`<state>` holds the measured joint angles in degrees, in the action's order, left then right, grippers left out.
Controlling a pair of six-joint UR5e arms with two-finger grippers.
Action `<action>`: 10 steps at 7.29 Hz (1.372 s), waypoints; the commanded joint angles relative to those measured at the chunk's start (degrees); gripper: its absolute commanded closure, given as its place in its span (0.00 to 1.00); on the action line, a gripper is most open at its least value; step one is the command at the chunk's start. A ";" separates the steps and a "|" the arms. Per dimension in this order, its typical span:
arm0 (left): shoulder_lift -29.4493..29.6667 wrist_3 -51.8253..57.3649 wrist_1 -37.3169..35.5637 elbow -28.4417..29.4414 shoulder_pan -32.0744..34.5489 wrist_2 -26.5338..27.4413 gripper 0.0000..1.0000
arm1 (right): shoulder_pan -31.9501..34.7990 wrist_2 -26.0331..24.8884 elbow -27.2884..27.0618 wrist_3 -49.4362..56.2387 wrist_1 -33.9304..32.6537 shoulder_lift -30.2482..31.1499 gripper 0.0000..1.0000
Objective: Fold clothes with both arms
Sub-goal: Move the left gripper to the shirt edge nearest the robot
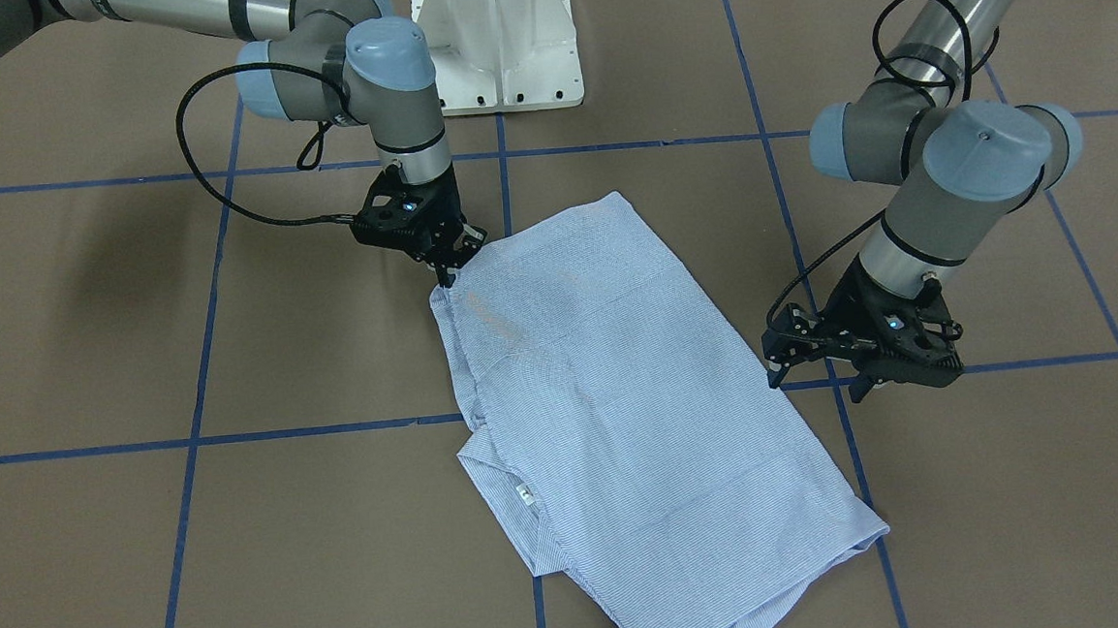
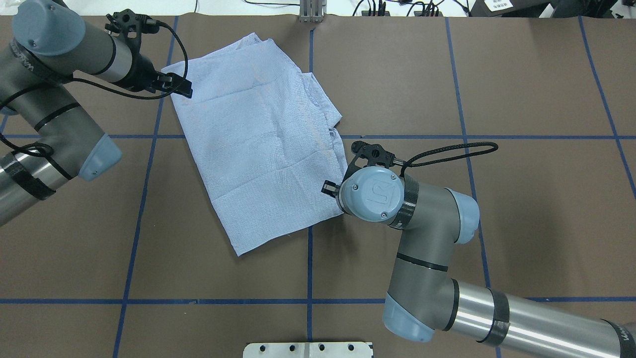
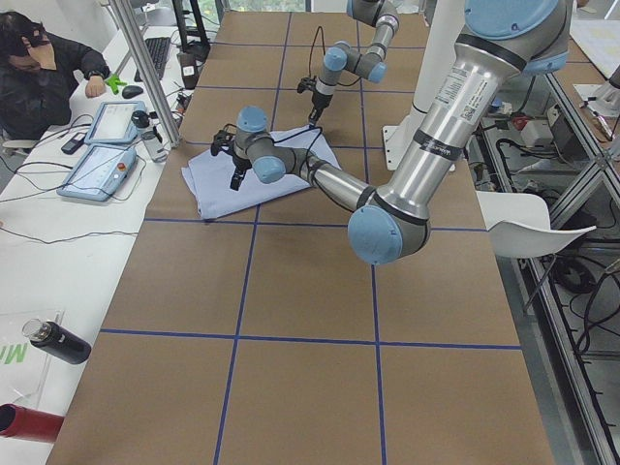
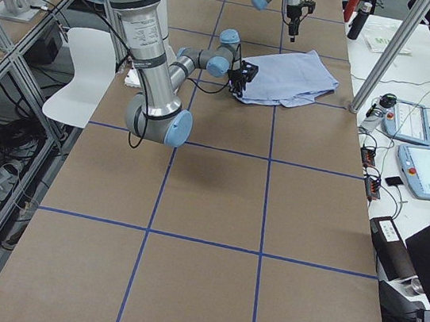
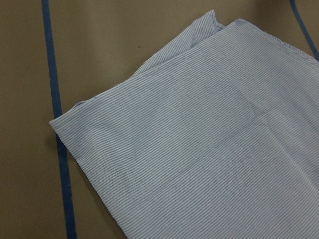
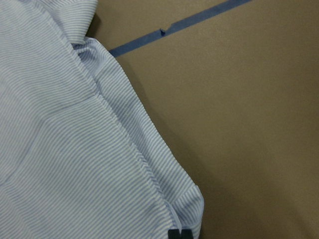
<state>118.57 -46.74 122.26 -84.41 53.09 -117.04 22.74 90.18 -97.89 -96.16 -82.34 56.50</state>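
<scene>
Shirt [image 1: 621, 378] lies folded flat on the table [image 1: 85, 333], left of centre and reaching toward the far edge. Right gripper [image 1: 444, 274] looks closed on a thin bite of the shirt's right-hand corner. Left gripper [image 1: 816, 386] hangs with jaws apart just off the shirt's left edge, holding nothing.

Risks, my judgement:
- If I lift with the right alone, the stacked layers drag and skew.
- So small a bite may slip out.
- The left may catch only the top layer when it closes.
</scene>
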 commanded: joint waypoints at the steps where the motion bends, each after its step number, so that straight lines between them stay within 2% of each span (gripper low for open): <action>1: 0.00 -2.72 0.09 -1.63 -0.01 -3.69 0.00 | -1.46 0.17 -9.81 -1.22 -7.36 1.41 1.00; 2: -0.26 -5.97 0.00 -4.07 -0.97 -4.50 0.00 | -4.00 -0.53 -13.09 -4.71 -8.44 2.81 1.00; 4: -3.59 -12.99 0.00 -11.35 -5.79 -4.51 0.00 | -8.57 -4.99 -13.82 -7.55 -8.63 2.91 1.00; 6: -8.32 -24.39 0.09 -19.43 -14.12 -3.55 0.00 | -8.77 -5.28 -14.17 -7.64 -9.06 3.09 1.00; 7: -12.44 -30.63 0.18 -24.70 -18.68 -1.02 0.00 | -8.77 -5.19 -14.26 -7.56 -10.03 3.09 1.00; 8: -16.22 -36.26 0.35 -28.41 -22.99 4.05 0.00 | -8.42 -5.19 -14.26 -7.47 -10.12 3.00 1.00; 10: -18.28 -46.04 0.70 -29.06 -31.70 14.25 0.00 | -7.72 -5.19 -14.26 -7.38 -10.12 3.00 1.00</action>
<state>101.82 -86.74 122.74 -112.60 26.81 -109.05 14.56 84.99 -112.13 -103.62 -92.41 59.52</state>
